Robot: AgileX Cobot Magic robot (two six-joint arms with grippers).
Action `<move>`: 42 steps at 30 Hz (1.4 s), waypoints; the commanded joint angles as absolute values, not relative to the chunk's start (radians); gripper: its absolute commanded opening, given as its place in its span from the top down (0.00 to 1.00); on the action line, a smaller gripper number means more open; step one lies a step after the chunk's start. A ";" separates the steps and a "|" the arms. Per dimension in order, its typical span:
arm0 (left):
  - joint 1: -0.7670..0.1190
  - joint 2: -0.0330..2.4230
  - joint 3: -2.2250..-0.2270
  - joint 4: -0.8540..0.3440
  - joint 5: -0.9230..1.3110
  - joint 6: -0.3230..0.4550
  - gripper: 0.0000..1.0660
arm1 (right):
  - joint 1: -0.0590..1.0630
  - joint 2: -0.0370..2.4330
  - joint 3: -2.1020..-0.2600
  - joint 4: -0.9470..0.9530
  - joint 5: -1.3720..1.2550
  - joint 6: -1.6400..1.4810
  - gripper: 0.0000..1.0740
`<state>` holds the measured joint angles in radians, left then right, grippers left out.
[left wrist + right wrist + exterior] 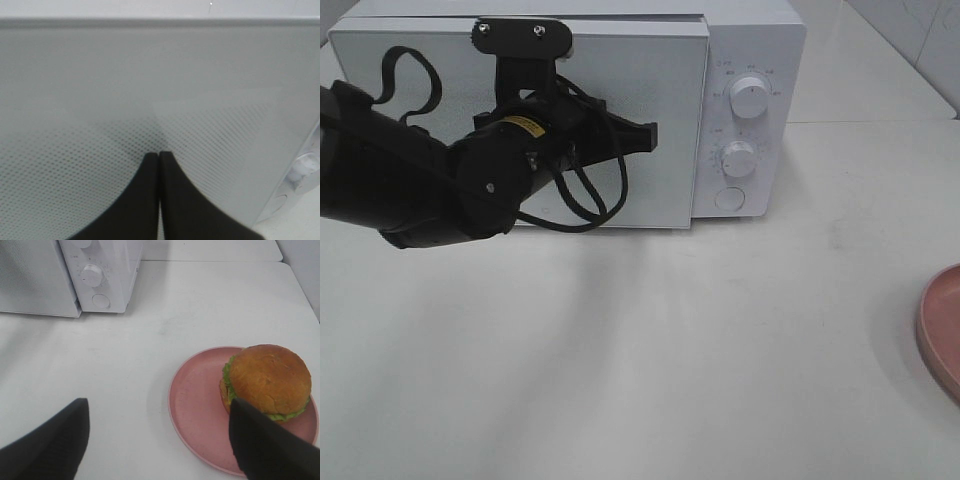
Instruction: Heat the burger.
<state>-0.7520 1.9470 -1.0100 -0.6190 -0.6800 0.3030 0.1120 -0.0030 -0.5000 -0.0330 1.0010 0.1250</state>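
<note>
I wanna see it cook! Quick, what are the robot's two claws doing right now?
Left gripper: closed, holding nothing, right at the microwave door.
Right gripper: open, empty, above the burger and plate.

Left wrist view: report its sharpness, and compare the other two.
Left wrist: soft, the microwave door mesh blurred behind the shut left gripper. Right wrist: sharp burger, plate. Exterior high: bright, washed-out table, faint shadows.

Burger [267, 382]: glossy golden-brown domed bun, green lettuce frill showing at left edge and lower rim. Whole, upright, bun top uppermost. Resting on right half of pink round plate [200, 405], lower right of right wrist frame. Untouched, uncovered.
</note>
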 commanded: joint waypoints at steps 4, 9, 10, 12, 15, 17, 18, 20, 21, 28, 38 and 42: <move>-0.740 2.002 -1.116 -0.685 -0.716 0.310 1.00 | 0.106 -0.033 -0.498 -0.031 0.999 0.111 0.30; -0.740 2.014 -1.157 -0.695 -0.693 0.372 1.00 | 0.106 -0.033 -0.498 -0.031 0.999 0.111 0.30; -0.740 2.014 -1.157 -0.695 -0.693 0.372 1.00 | 0.106 -0.033 -0.498 -0.031 0.999 0.111 0.30; -0.740 2.016 -1.158 -0.698 -0.693 0.386 1.00 | 0.106 -0.033 -0.498 -0.031 0.999 0.111 0.30; -0.740 2.017 -1.158 -0.703 -0.693 0.393 1.00 | 0.106 -0.033 -0.498 -0.031 0.999 0.111 0.30; -0.740 2.016 -1.155 -0.700 -0.691 0.394 1.00 | 0.106 -0.033 -0.498 -0.031 0.999 0.111 0.30; -0.740 2.016 -1.155 -0.700 -0.691 0.394 1.00 | 0.106 -0.033 -0.498 -0.031 0.999 0.111 0.30; -0.750 2.002 -1.152 -0.690 -0.635 0.395 1.00 | 0.106 -0.033 -0.498 -0.031 0.999 0.111 0.30; -0.750 2.002 -1.152 -0.690 -0.635 0.395 1.00 | 0.106 -0.033 -0.498 -0.031 0.999 0.111 0.30; -0.781 1.941 -1.124 -0.688 -0.427 0.425 1.00 | 0.106 -0.033 -0.498 -0.031 0.999 0.111 0.30; -0.789 1.806 -1.032 -0.692 0.000 0.459 0.69 | 0.106 -0.033 -0.498 -0.032 0.999 0.114 0.30; -0.789 1.778 -1.014 -0.687 0.102 0.459 0.31 | 0.106 -0.033 -0.498 -0.032 0.999 0.114 0.30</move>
<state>-0.7900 1.8040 -1.0230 -0.6840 0.0470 0.4560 0.1120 -0.0030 -0.5000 -0.0330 1.0020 0.1230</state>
